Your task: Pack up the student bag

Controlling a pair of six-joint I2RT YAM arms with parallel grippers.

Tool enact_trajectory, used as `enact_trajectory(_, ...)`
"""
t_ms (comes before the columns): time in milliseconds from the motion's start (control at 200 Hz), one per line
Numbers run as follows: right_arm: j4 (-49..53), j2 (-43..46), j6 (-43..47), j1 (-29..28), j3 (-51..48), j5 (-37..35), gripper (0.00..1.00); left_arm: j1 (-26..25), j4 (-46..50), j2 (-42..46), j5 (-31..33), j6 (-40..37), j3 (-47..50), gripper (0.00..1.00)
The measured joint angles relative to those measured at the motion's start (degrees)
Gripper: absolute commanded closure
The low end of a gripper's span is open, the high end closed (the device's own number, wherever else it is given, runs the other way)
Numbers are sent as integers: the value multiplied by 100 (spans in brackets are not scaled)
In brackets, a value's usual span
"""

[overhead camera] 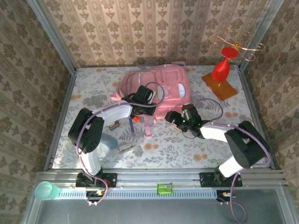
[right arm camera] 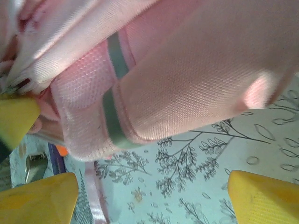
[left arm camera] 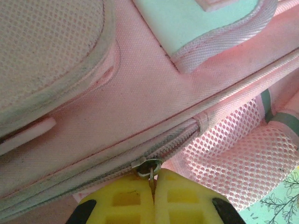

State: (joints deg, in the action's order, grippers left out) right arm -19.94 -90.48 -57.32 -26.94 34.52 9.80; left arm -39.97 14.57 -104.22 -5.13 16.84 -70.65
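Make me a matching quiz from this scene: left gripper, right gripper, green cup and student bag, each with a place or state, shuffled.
1. left gripper
2. right gripper
3. green cup
4. student bag

A. open above the tablecloth
B. at the near left corner
C. lying toward the far middle
D. shut on the zipper pull

Pairs: 1-D, 2-A, 3-B, 4-C
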Motion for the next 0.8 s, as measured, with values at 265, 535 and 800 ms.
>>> enact_trajectory(265, -1091, -776, -728, 116, 282, -229, 80, -17, 4, 20, 33, -175, 2, 100)
enact_trajectory(535, -1744, -490, -879, 586, -247, -175, 100, 44, 168, 404, 533, -669, 181, 100)
enact_trajectory(800, -933, 442, -55, 1023, -269, -9, 100, 721, 267, 732, 555, -789, 496, 100)
